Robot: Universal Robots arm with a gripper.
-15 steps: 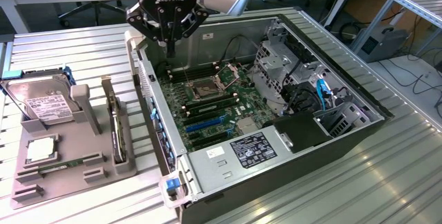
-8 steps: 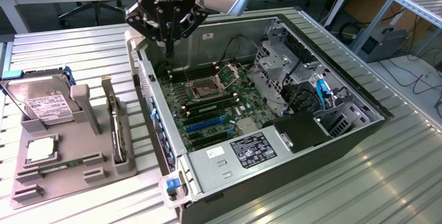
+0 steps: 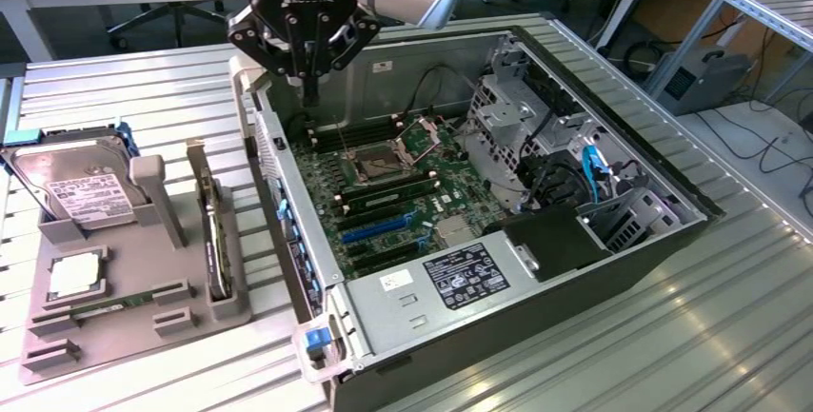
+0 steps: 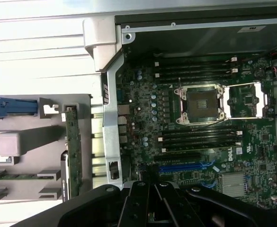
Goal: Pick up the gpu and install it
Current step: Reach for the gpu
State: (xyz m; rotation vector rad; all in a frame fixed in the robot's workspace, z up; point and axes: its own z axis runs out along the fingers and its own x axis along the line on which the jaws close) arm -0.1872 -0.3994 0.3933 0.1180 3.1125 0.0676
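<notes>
Nearest the camera, the ribbed metal tabletop (image 3: 711,336) carries the open computer case (image 3: 508,341), lying on its side with the labelled power supply (image 3: 464,277) at its near end. Low on the exterior view's left sits a grey holder (image 3: 114,331), its near corner just inside the frame edge. It holds a narrow green memory stick (image 3: 109,305) and a square processor chip (image 3: 76,274).

Now the gpu (image 3: 213,226): it stands on edge in the holder's long slot, just beside the case's outer wall. We get it edge-on, so the fan face is hard to make out and its bottom edge is sunk in the slot. From the wrist view it is a thin green strip (image 4: 73,146).

Behind it in the holder leans the hard drive (image 3: 76,188), white label up.

Inside the case lies the motherboard (image 3: 381,203), with blue slots (image 3: 375,229) and, farther in, the open processor socket (image 3: 377,160).

Farther back, at upper centre, is the tool (image 3: 308,88). Its fingers are pinched together and carry nothing. It hangs over the far end of the motherboard, with the arm above cropped by the frame. That puts the gpu well apart from the tool, nearer the camera and toward the exterior view's left, outside the case. In the wrist view the tool (image 4: 152,208) is a dark blur, tips indistinct.
</notes>
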